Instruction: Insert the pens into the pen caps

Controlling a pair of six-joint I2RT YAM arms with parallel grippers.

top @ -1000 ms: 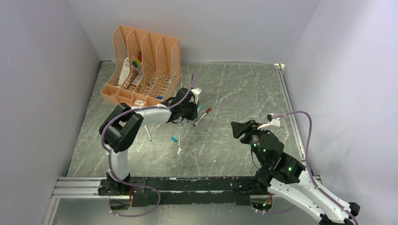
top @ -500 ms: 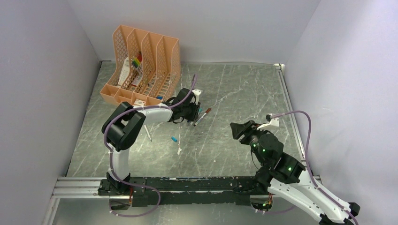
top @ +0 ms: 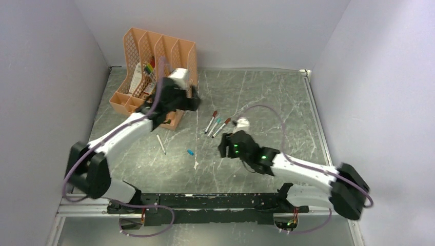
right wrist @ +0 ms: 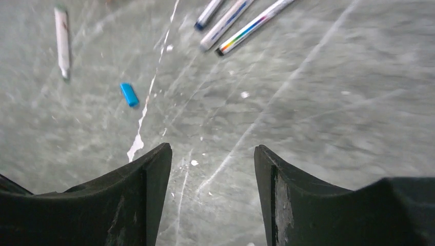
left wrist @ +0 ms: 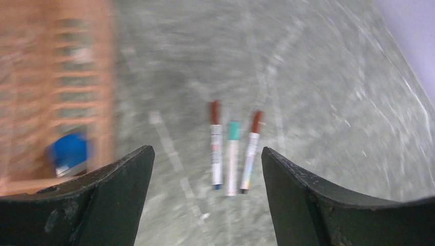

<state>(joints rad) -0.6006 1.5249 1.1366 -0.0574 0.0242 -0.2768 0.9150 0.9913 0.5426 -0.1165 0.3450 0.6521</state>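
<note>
You have nothing legible to read in any of the views. The three pens [left wrist: 232, 159] lying side by side carry small coloured print on their barrels, but it is too blurred and too small to make out. In the right wrist view, one shows only a rainbow stripe. The white packets [top: 136, 78] in the orange file rack [top: 182, 54] bear markings too small to read.
</note>
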